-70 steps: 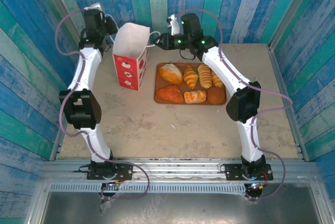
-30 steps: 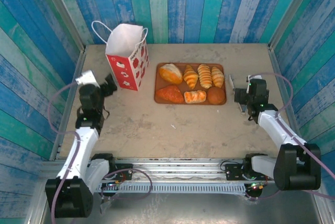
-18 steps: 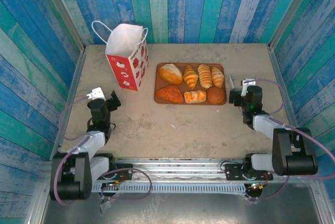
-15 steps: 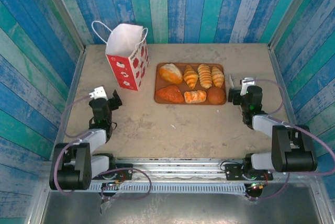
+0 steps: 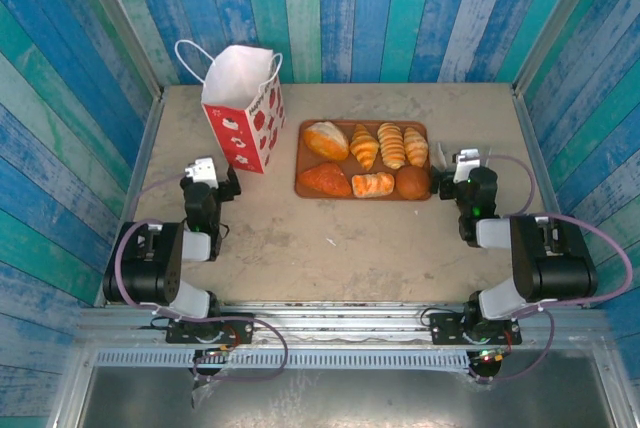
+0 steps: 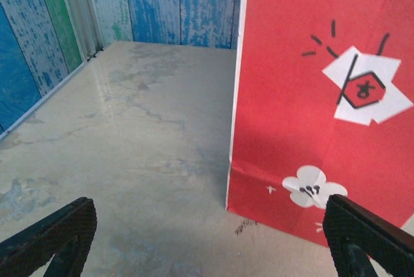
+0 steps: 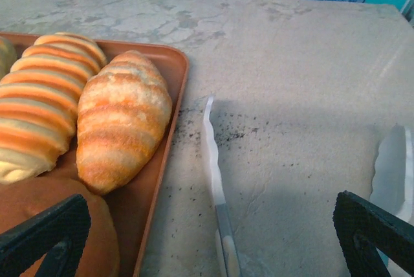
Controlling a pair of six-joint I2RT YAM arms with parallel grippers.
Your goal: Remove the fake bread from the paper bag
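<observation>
The paper bag (image 5: 243, 108) stands upright at the back left, red panels outside, white paper showing in its open mouth, with loop handles. Its red side (image 6: 317, 96) rises close ahead of my left gripper (image 6: 210, 244), which is open with bare table between its fingers. The fake bread (image 5: 364, 146), several croissants, rolls and a pale bun, lies on the brown tray (image 5: 300, 160) right of the bag. My left gripper (image 5: 210, 183) sits low, in front of the bag. My right gripper (image 5: 467, 170) is open beside the tray's right end, near a croissant (image 7: 123, 118).
A white scalloped utensil (image 7: 213, 154) lies on the table just right of the tray rim (image 7: 174, 128), between my right fingers. Blue plank walls close in the table on three sides. Both arms are folded low near the front edge.
Both arms have drawn back from the bag and folded down toward their bases. Over the last second the grippers settled low on the table. Bag, tray and bread have stayed put.
</observation>
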